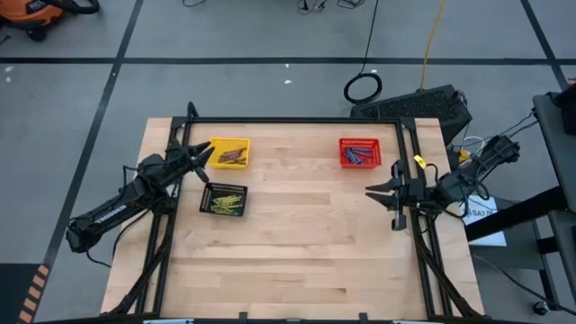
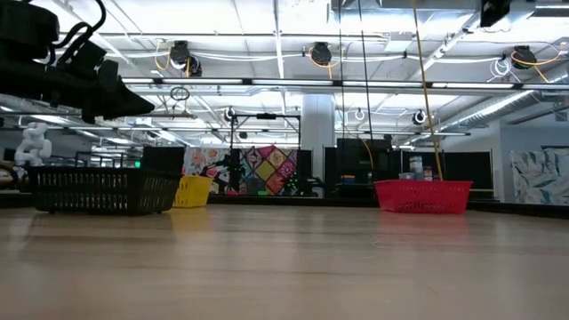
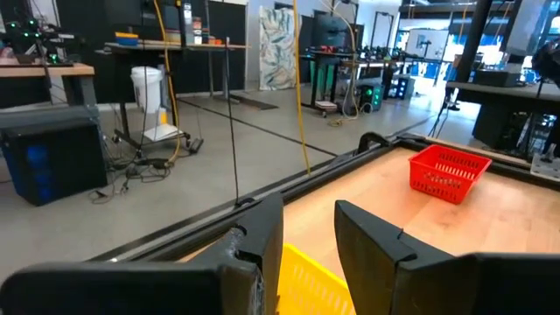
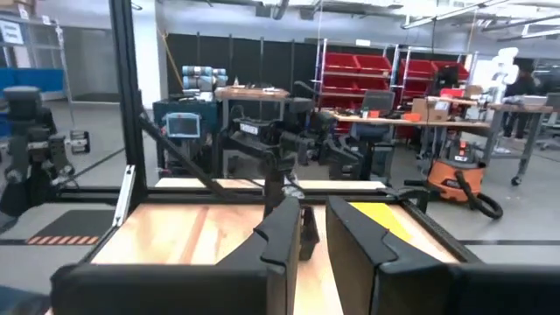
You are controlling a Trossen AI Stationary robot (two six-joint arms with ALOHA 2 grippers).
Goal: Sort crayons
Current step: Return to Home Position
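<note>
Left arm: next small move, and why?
Probably draw the left end effector back from the small yellow mesh basket: its fingers are open and empty, and the thin crayons in view lie inside baskets. Right end effector is moving by the right edge.

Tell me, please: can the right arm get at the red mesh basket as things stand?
Probably yes. The right gripper is close to the red mesh basket, with only bare tabletop between them; the left gripper waits far off, by the yellow mesh basket.

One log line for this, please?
crayons sorted | left pincer open by yellow basket | right pincer open near red basket
</note>
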